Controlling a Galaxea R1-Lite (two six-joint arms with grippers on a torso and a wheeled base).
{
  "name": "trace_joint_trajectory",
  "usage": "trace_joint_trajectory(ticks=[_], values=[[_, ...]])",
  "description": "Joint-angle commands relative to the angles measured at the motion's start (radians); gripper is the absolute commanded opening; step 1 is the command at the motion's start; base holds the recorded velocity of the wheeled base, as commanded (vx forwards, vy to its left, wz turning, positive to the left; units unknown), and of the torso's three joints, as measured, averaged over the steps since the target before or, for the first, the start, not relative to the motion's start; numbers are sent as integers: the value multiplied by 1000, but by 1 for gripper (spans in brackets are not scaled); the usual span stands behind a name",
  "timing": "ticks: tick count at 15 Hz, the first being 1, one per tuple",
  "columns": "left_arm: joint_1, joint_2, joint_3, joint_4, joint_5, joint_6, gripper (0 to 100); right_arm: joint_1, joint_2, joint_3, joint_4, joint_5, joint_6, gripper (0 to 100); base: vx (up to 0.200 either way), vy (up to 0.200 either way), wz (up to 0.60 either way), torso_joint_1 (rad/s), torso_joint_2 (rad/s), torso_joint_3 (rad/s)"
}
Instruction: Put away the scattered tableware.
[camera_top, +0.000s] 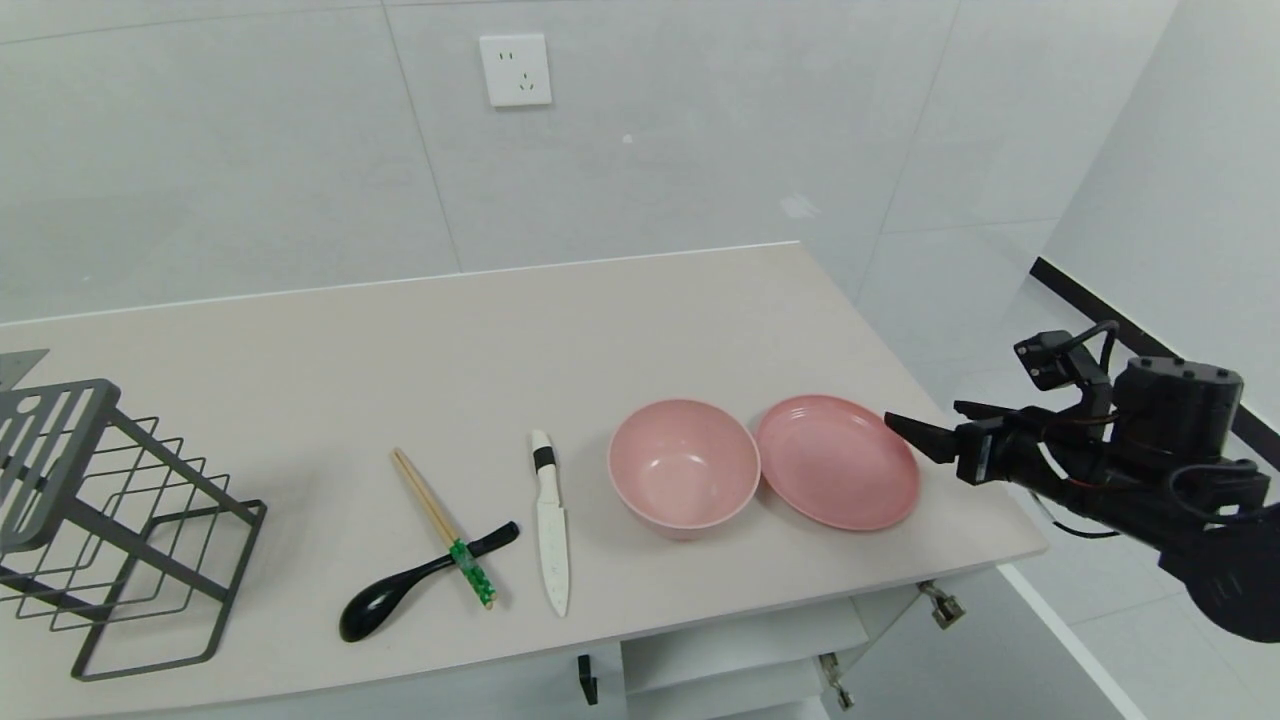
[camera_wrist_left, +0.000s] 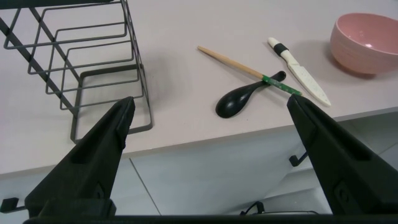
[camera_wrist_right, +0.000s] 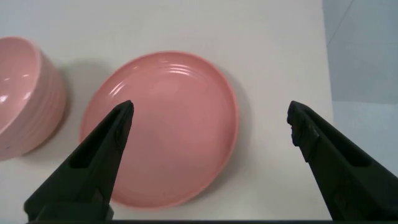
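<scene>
A pink plate (camera_top: 838, 460) (camera_wrist_right: 163, 127) lies near the counter's right edge, close to a pink bowl (camera_top: 684, 475) (camera_wrist_left: 367, 42) (camera_wrist_right: 25, 93) on its left. Further left lie a white knife (camera_top: 551, 518) (camera_wrist_left: 298, 62), wooden chopsticks (camera_top: 442, 524) (camera_wrist_left: 249, 70) and a black spoon (camera_top: 420, 580) (camera_wrist_left: 239, 99), the chopsticks crossing the spoon's handle. My right gripper (camera_top: 925, 425) (camera_wrist_right: 208, 118) hovers open just right of the plate, holding nothing. My left gripper (camera_wrist_left: 208, 112) is open and holds nothing, off the counter's front edge, facing the spoon and rack.
A dark wire dish rack (camera_top: 90, 510) (camera_wrist_left: 81, 56) stands at the counter's left end. The counter (camera_top: 500, 350) ends just right of the plate. A tiled wall with a socket (camera_top: 515, 70) runs behind. Bare surface lies behind the tableware.
</scene>
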Motion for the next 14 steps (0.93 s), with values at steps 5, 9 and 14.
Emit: trace_joint_trajectory(ticks=[5, 9, 14], values=[[0, 0, 0, 0, 0, 3, 100, 6, 209, -142, 4, -7, -4, 100, 0, 0, 0, 0, 0, 0], [0, 0, 0, 0, 0, 4, 100, 54, 280, -165, -11, -68, -2, 100, 0, 0, 0, 0, 0, 0], [0, 0, 0, 0, 0, 4, 100, 107, 280, -144, -28, -76, 6, 100, 0, 0, 0, 0, 0, 0]])
